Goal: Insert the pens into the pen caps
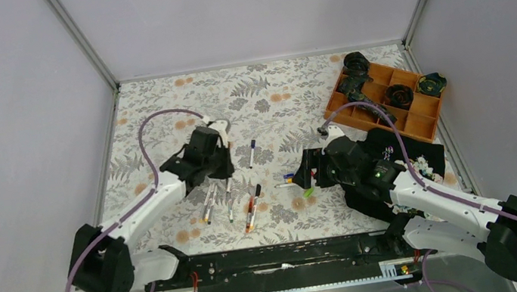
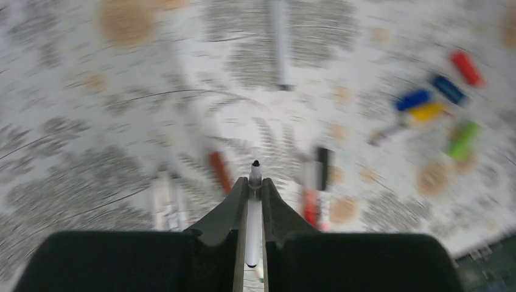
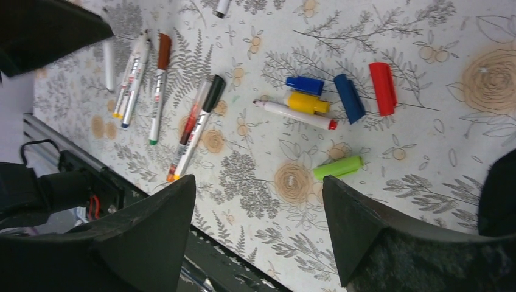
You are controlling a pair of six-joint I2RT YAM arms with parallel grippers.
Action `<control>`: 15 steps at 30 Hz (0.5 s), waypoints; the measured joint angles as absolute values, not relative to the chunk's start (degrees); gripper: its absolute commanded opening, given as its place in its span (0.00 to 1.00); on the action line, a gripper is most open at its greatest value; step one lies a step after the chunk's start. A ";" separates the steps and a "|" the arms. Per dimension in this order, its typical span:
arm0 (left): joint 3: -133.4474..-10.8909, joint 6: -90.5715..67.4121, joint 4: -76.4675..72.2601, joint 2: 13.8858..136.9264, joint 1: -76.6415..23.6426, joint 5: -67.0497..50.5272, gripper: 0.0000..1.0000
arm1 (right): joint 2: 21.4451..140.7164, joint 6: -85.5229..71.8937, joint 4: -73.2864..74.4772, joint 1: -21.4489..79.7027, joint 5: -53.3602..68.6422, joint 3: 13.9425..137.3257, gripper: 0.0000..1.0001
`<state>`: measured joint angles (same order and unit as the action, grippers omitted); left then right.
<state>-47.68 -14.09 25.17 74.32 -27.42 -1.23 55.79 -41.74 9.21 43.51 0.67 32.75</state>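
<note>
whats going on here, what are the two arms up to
The left gripper is shut on a white pen with a black tip, holding it above the floral table. The right gripper is open and empty, hovering over the loose pen caps (blue, yellow, red and green). Several other pens lie grouped on the table. The held pen has no cap on it yet.
</note>
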 measured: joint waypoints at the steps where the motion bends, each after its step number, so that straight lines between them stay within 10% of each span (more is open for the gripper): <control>1: -47.13 -13.58 24.10 72.73 -29.78 -2.76 0.00 | 55.79 -42.15 8.88 43.48 1.30 32.82 0.82; 15: -42.22 -18.35 11.73 62.28 -41.82 -19.20 0.00 | 55.94 -48.95 -2.57 43.33 12.16 35.07 0.68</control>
<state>-42.22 -18.35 11.73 62.28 -41.82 -19.20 55.94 -48.95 -2.57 43.33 12.16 35.07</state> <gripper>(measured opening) 0.067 0.667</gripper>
